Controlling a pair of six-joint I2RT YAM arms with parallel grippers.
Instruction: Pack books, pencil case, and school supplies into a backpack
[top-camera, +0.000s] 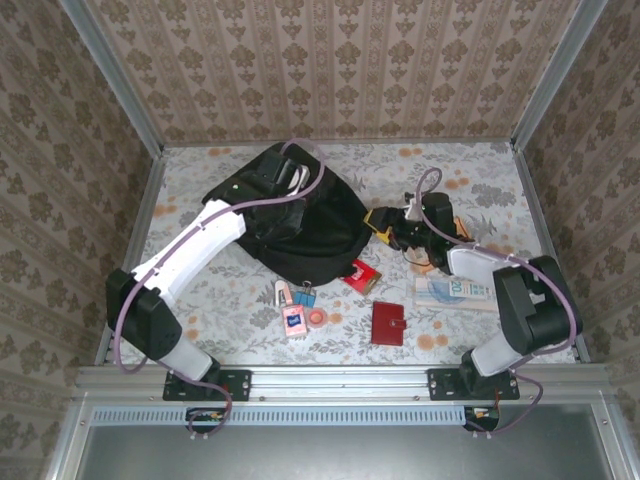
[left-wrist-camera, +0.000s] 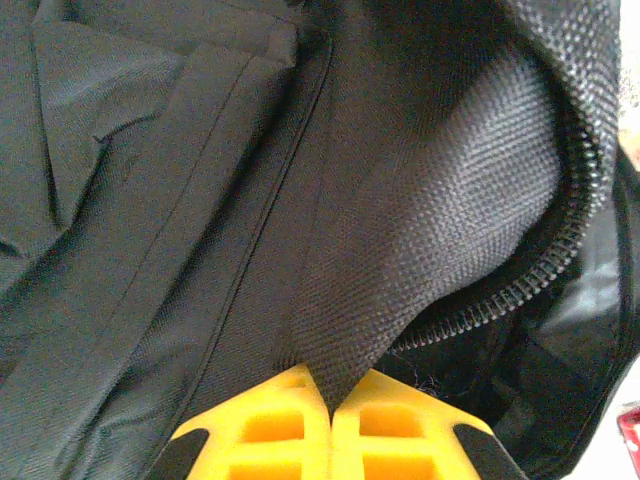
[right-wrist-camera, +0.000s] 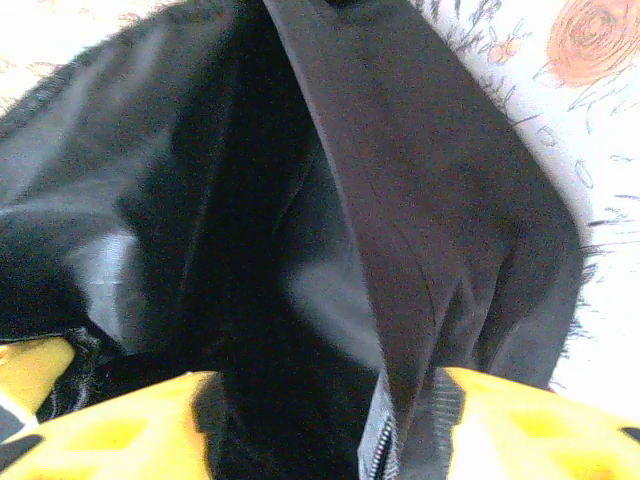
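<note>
Your left gripper (left-wrist-camera: 330, 398) is pinched shut on a fold of the backpack (top-camera: 322, 225), with the zip just right of its tips. Your right gripper (right-wrist-camera: 320, 390) stands apart, a zip-edged backpack flap between its jaws and the dark interior straight ahead.

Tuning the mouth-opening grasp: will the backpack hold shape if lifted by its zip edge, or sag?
Likely floppy: the backpack fabric folds into a thin pleat where the left gripper pinches it. Probably sags rather than lifts whole; it lies slumped and creased. The coarse weave looks grippy, so slipping seems unlikely.
</note>
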